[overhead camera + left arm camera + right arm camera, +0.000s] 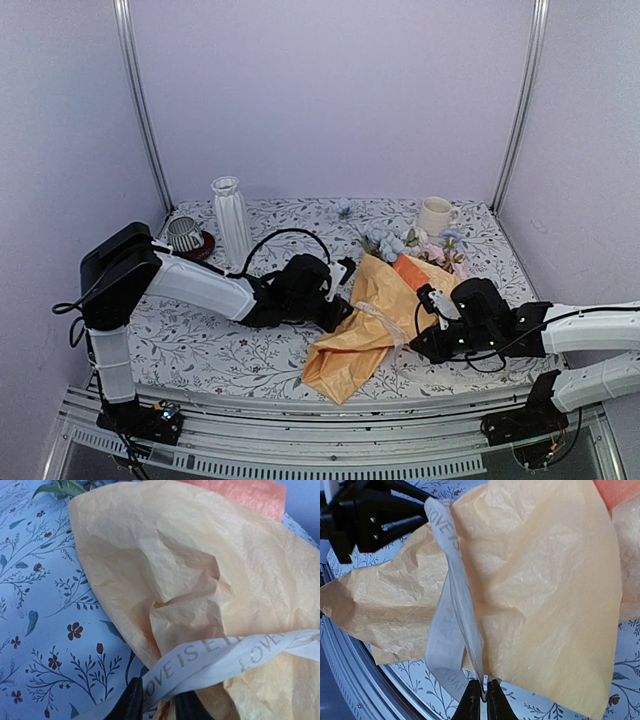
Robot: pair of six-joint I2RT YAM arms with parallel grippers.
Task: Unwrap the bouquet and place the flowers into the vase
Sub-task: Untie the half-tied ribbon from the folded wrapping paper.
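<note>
Just left of the vase, which stands upright at the back of the table, sits a striped cup. To the right of the vase and nearer the arms, the left gripper is opening around the printed ribbon at the bouquet's side. The bouquet lies on its side well right of the vase, with its crumpled paper toward the near edge and the flowers spilling toward the back. Farther right of the vase, the right gripper pinches another stretch of the same ribbon, fingertips pressed together on it. With only the right arm gripping it, the risk as I judge it is that pulling tightens the tie instead of loosening it, or drags the whole light bundle across the table. The thin paper could tear, and the sheer ribbon could slip from the pinch. A drag toward the vase might topple it, and the cream mug, right of the vase at the back, stands close to the flowers.
</note>
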